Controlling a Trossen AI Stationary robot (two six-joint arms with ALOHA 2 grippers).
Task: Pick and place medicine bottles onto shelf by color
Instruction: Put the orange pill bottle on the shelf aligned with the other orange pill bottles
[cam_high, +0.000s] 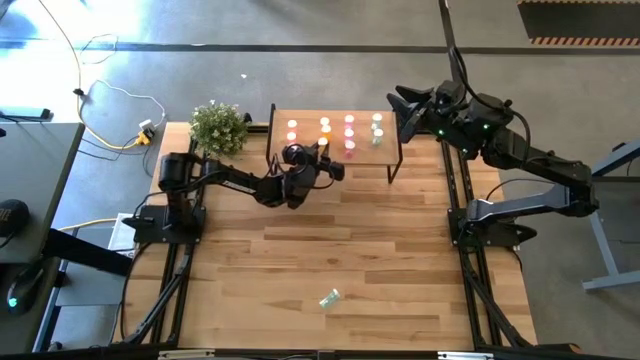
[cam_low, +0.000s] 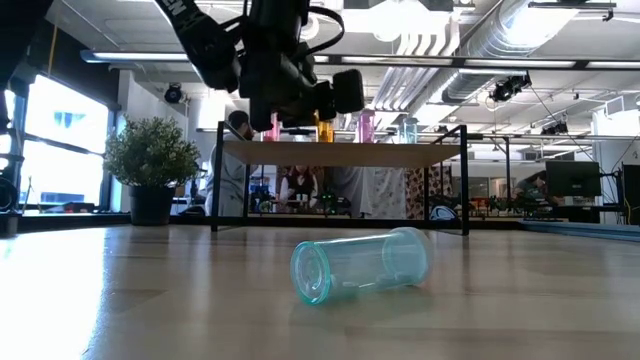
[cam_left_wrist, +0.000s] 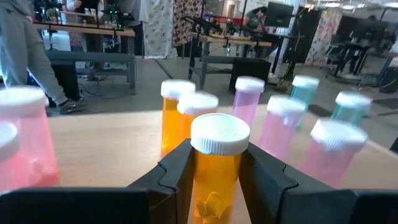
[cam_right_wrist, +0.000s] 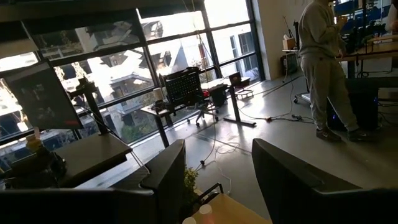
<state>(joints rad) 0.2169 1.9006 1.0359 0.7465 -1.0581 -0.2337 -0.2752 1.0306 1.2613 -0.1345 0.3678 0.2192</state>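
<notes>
Now | left gripper (cam_left_wrist: 214, 180) clamps orange bottle (cam_left_wrist: 217, 165) | over shelf (cam_high: 380, 155) front edge

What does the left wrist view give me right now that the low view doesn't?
Left wrist only: the left gripper shut on an orange bottle, pills inside, with two more orange bottles standing right behind it.
Low only: a green bottle lying on its side on the table, and a potted plant left of the shelf.
Both: pink bottles standing on the shelf, and people in the room behind.
</notes>
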